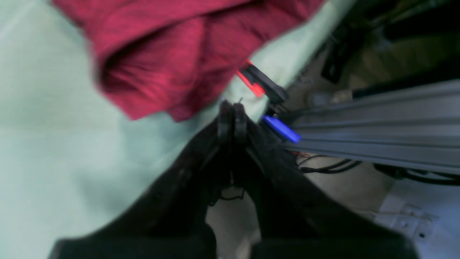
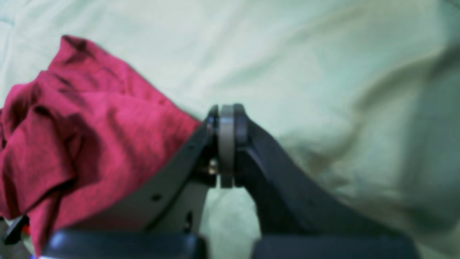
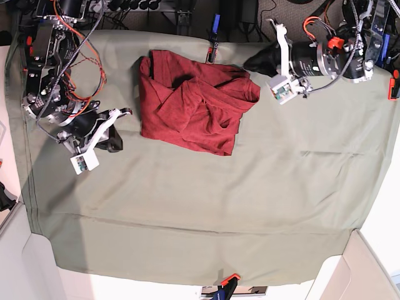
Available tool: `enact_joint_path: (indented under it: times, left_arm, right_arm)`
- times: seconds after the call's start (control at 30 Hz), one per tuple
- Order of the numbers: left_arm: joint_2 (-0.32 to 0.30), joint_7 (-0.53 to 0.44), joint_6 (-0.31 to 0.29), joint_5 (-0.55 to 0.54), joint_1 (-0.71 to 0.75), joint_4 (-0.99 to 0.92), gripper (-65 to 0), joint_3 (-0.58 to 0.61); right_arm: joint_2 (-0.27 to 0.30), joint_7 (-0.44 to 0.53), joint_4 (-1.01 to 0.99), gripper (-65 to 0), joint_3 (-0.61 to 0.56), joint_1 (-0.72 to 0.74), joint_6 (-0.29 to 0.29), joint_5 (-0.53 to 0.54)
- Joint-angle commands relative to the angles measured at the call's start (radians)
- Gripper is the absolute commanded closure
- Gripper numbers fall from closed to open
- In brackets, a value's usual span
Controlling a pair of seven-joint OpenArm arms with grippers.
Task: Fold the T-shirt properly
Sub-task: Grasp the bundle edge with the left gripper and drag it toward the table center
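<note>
The T-shirt [image 3: 194,106] is a dark brick-red heap, crumpled and unevenly bunched, at the far middle of the sage-green table cover [image 3: 250,206]. My left gripper [image 3: 248,63] hovers just off the shirt's far right corner. In the left wrist view this gripper [image 1: 231,108] is shut with nothing between its fingers, and the T-shirt [image 1: 172,54] lies just ahead of it. My right gripper [image 3: 115,142] hovers over the cover, a little to the left of the shirt. The right wrist view shows it [image 2: 227,111] shut and empty, with the T-shirt [image 2: 90,144] to its left.
A red-and-black clamp [image 1: 264,84] with a blue handle pins the cover at the far edge by an aluminium rail [image 1: 377,118]. More clamps sit at the near edge [image 3: 230,278] and right edge [image 3: 394,84]. Loose wires hang at the back left [image 3: 75,44].
</note>
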Motion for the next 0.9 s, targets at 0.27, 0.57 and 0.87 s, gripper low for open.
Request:
enact_joint_path:
  times: [0.27, 0.57, 0.87]
  left_arm:
    - [0.001, -0.138, -0.009, 0.129, -0.003, -0.029, 0.0, 0.031]
    - [0.001, -0.219, -0.009, 0.163, -0.046, -0.149, 0.0, 0.031]
    - [0.013, -0.234, -0.009, 0.233, -0.059, -0.158, 0.0, 0.153]
  right_arm:
    - [0.003, 0.02, 0.016, 0.0, 0.002, 0.012, 0.003, 0.018]
    - [0.003, 0.013, 0.016, 0.0, 0.002, 0.003, 0.003, 0.025]
    - [0.003, 0.013, 0.016, 0.0, 0.002, 0.004, 0.003, 0.025]
